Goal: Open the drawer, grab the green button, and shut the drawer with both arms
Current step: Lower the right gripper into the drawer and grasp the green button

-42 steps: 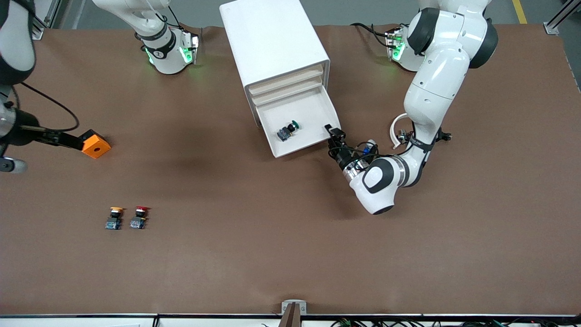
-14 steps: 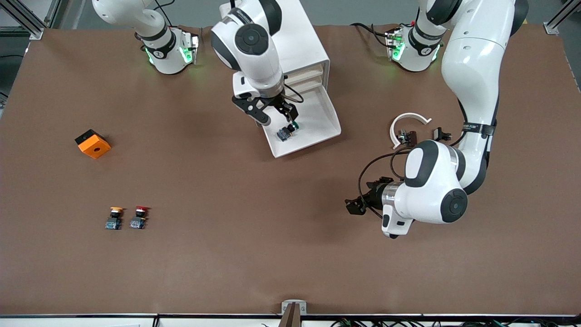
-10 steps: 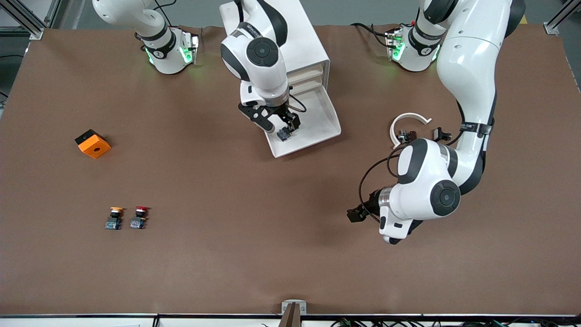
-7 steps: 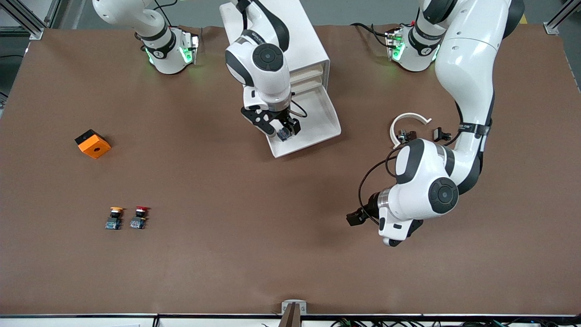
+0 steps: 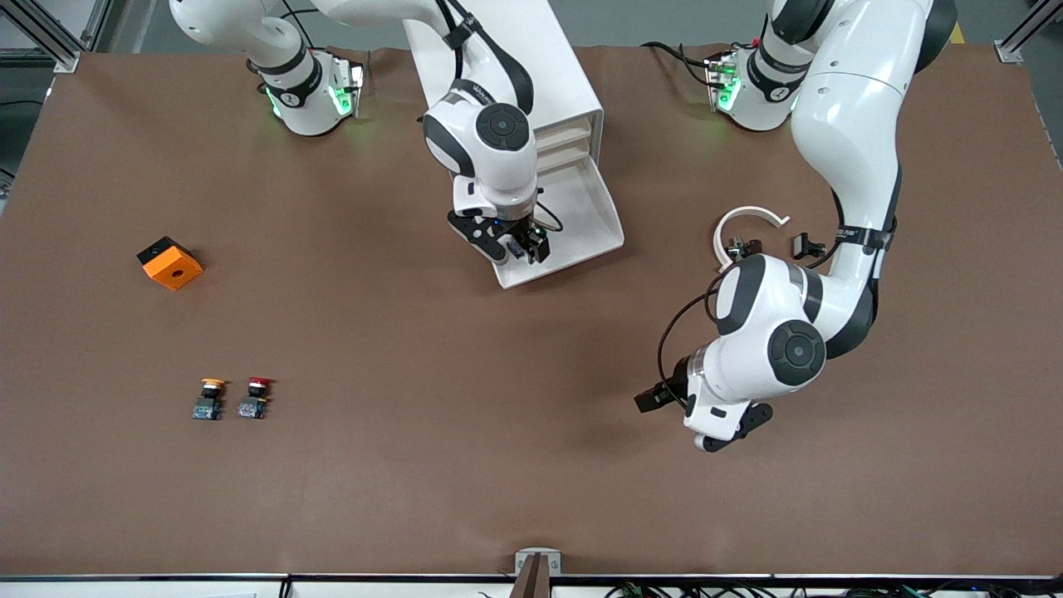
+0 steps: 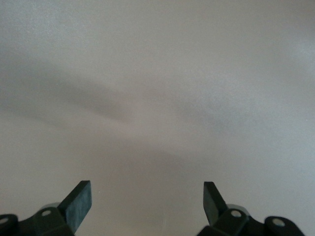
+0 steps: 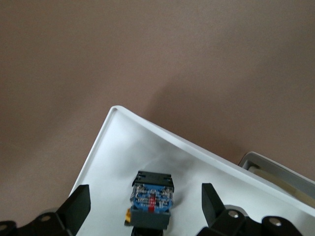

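Jaws apart, the right gripper (image 5: 521, 249) straddles the button (image 7: 151, 199) lying in the pulled-out bottom drawer (image 5: 581, 218) of the white cabinet (image 5: 498, 75), not clamped on it. The left gripper (image 5: 650, 399), jaws also apart and empty, hangs over bare table (image 5: 415, 482) toward the left arm's end.

Robot lab or test cell. Two white arms (image 5: 839, 166) bolted at the edge of a big table (image 5: 415, 482) under brown covering, green status lights on their bases. Aluminium frame posts (image 5: 1026, 33) at the corners, cables along the near edge, grey floor with a yellow line (image 5: 949, 21).
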`<state>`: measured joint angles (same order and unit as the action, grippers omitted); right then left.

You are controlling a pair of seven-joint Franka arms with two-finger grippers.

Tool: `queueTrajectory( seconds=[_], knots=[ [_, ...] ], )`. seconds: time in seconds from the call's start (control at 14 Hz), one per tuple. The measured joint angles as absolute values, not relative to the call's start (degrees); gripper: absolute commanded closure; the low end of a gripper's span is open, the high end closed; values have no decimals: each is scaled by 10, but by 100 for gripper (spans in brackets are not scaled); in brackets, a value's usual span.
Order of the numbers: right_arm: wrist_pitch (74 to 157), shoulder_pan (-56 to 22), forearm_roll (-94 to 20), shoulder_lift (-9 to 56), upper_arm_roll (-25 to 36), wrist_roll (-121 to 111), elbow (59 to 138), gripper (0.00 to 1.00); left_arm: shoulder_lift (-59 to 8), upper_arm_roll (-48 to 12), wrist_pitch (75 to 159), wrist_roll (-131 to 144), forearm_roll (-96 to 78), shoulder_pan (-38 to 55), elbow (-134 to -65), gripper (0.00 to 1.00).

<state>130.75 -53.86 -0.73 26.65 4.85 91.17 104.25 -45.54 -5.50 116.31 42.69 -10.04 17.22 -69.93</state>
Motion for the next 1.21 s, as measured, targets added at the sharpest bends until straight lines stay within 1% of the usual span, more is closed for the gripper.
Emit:
queueTrajectory(
  seconds=[0.21,0.64,0.71,0.86,1.0,1.07,1.14,1.21],
  knots=[
    [1314,-539,-4,279,49,916,1040,0,-456,-55,1172,426,-73,183,-704,0],
    [1315,-548,-3,279,48,916,1038,0,-463,-55,1183,426,-58,191,-706,0],
    [1315,-550,-3,279,48,916,1038,10,-464,-55,1183,426,-58,191,-706,0],
    [1315,-551,-2,279,48,916,1038,34,-467,-55,1183,426,-58,192,-707,0],
    [1315,-551,-2,279,49,916,1038,45,-472,-55,1184,426,-58,193,-707,0],
    [1315,-551,-2,279,49,916,1038,58,-474,-55,1188,426,-58,193,-707,0],
    [1315,-551,-2,280,49,916,1038,83,-476,-55,1195,426,-58,193,-707,0],
    [1315,-551,-2,280,49,916,1038,100,-476,-55,1197,426,-58,193,-707,0]
  ],
)
